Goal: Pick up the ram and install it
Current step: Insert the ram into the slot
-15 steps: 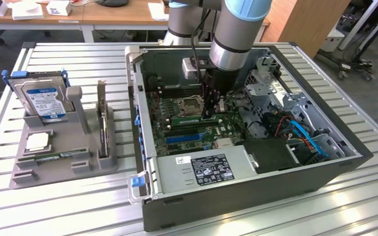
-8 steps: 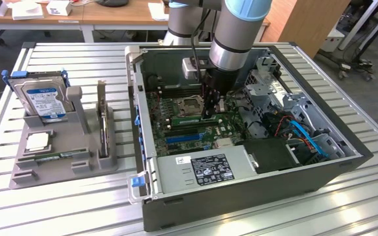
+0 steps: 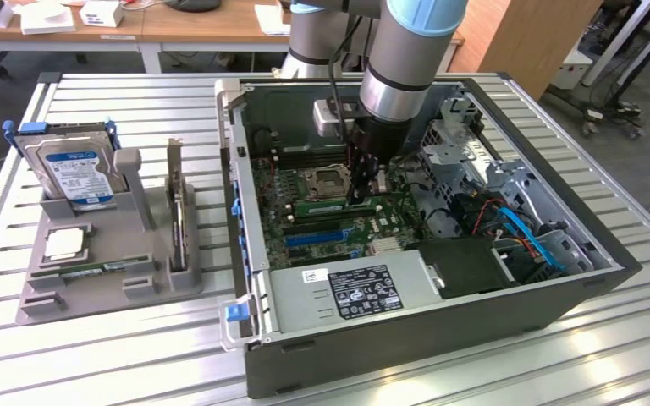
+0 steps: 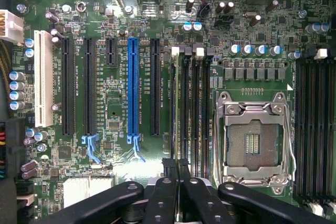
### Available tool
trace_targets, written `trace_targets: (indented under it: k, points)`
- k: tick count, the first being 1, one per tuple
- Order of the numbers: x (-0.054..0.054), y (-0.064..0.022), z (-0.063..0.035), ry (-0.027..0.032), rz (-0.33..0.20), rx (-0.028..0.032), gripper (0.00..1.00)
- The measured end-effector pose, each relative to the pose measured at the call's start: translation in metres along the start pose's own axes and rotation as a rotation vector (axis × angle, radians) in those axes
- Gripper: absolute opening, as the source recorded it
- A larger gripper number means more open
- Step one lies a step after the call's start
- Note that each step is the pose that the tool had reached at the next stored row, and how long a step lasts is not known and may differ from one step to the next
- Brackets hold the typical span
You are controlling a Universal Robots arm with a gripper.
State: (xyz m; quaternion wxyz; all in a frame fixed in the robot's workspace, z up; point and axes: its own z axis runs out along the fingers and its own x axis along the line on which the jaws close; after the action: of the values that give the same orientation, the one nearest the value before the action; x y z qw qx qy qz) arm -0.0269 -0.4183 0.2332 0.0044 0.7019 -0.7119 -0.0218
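A thin green ram [image 3: 105, 269] sits in the second slot from the front of the grey holder [image 3: 77, 296], to the exterior view's left of the open computer case [image 3: 415, 347]. My gripper [image 3: 361, 194] reaches down inside the case over the motherboard, far from that stick. In the wrist view the gripper [image 4: 177, 169] has its black fingers [image 4: 164, 198] pressed together, shut, directly above the row of black memory slots [image 4: 188, 108] beside the empty CPU socket [image 4: 252, 140]. I cannot tell whether anything thin sits between the fingers.
The holder also carries an upright hard drive [image 3: 77, 173] and a dark expansion card [image 3: 175, 203]. Inside the case are a power supply [image 3: 348, 292], drive cages and blue cables [image 3: 528, 237]. The blue PCIe slot [image 4: 132, 87] lies beside the memory slots.
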Motion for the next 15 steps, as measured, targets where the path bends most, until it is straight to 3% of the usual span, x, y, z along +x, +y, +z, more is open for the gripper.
trace_targets:
  k: [15]
  points:
    - [-0.0002, -0.0007, 0.0005, 0.0000, -0.005, 0.0000, 0.11]
